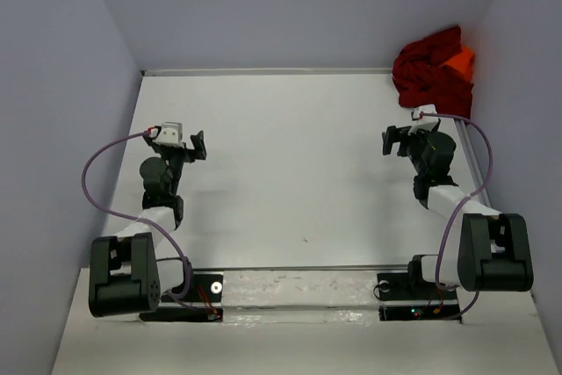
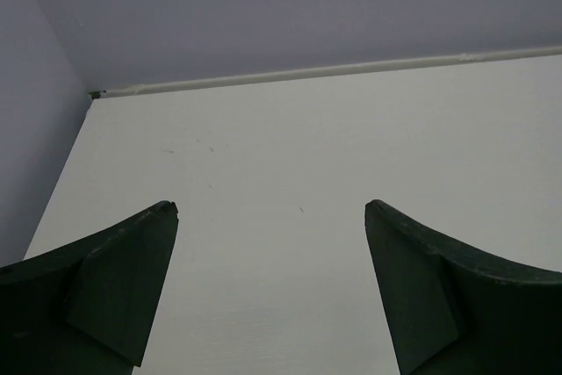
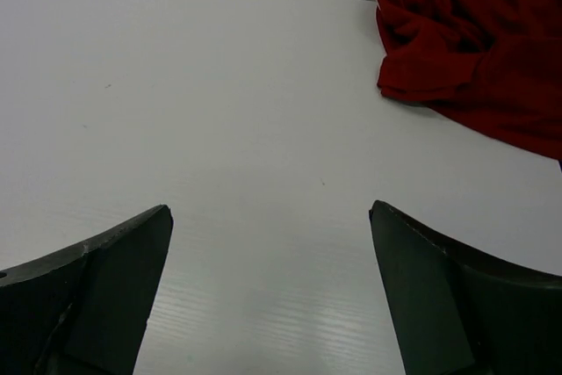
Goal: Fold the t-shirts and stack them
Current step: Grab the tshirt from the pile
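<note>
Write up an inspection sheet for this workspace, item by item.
Surface: white table, a few faint marks.
Job's things: dark red t-shirt crumpled in the far right corner, orange t-shirt peeking out behind it; neither folded.
Clutter: nothing seen.
Grippers: left gripper and right gripper both open, holding nothing.
Cables: a purple cable loops beside each arm.
Surroundings: pale walls on three sides.

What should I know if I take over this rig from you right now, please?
Left gripper: open, empty, above the white table.
Right gripper: open, empty, short of the shirts.
Large crumpled dark red cloth t-shirt is heaped in the far right corner, with the bright orange cloth t-shirt bunched against it.
Done: nothing folded.
Left: fold and stack them all.
</note>
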{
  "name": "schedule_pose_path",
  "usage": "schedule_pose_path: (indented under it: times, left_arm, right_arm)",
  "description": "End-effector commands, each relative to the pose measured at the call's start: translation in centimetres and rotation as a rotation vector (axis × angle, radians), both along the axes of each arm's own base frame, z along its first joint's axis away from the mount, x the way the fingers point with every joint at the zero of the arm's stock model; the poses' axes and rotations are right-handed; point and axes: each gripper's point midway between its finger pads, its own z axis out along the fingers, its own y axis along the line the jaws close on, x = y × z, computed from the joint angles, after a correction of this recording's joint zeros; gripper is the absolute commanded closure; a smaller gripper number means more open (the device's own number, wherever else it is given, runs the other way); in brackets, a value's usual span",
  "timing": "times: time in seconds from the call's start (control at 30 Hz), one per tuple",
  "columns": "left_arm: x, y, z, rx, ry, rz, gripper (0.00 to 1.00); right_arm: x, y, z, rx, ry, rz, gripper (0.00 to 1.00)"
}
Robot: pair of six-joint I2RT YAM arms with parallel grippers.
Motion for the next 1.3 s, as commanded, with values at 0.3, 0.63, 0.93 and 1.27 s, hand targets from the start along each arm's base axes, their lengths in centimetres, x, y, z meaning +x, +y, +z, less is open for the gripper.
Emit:
schedule_pose_path:
  times: [0.3,0.63,0.93,1.27]
  left_arm:
    - [1.8,0.0,1.5,0.036,-0.010,-0.011,0.01]
    - [1.9,-0.7,1.1,0.050,0.003,-0.057,0.01]
    - [1.6,-1.4,1.0,0.059,0.011,-0.094,0.01]
    - [1.8,-1.7,0.5,0.058,0.032,-0.113,0.01]
  right_arm:
    - [-0.3,-2.3,2.2,-0.068,-0.107,-0.106,0.32]
    - [6.9,-4.6,4.5,-0.312,-0.022,-0.128,0.34]
    - [16.9,-11.4,2.4,-0.398,0.138,-0.348,0.36]
    - [20.7,-15.0,-4.2,-0.464,0.296,-0.321,0.36]
